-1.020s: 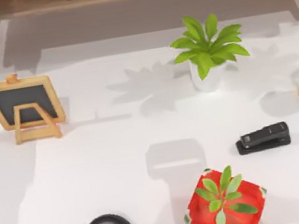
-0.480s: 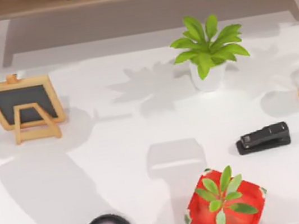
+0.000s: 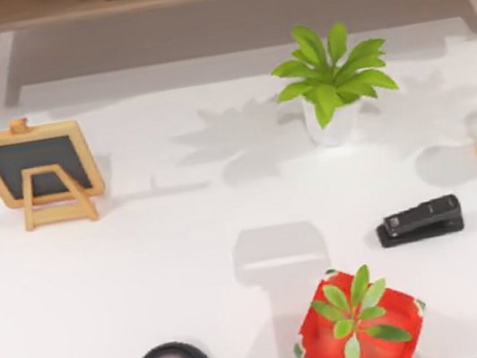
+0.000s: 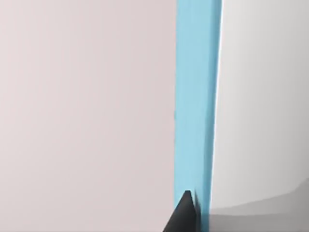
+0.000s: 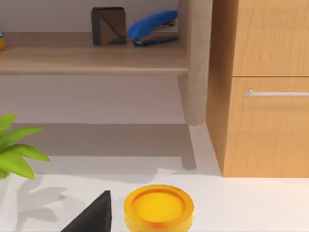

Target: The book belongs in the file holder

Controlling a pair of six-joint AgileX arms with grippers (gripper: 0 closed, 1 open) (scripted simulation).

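Bright, even light across the white bench, no glare. Soft grey shadows spread left of the potted plant and its white pot. Faint blocky shade below it, beside the stapler. Edges mildly soft throughout.

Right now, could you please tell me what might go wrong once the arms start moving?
The right hand sits close beside the yellow-topped spool and might tip it. The left hand is very near a blue panel and might scrape it. The dark-faced chalkboard could be picked up by mistake.
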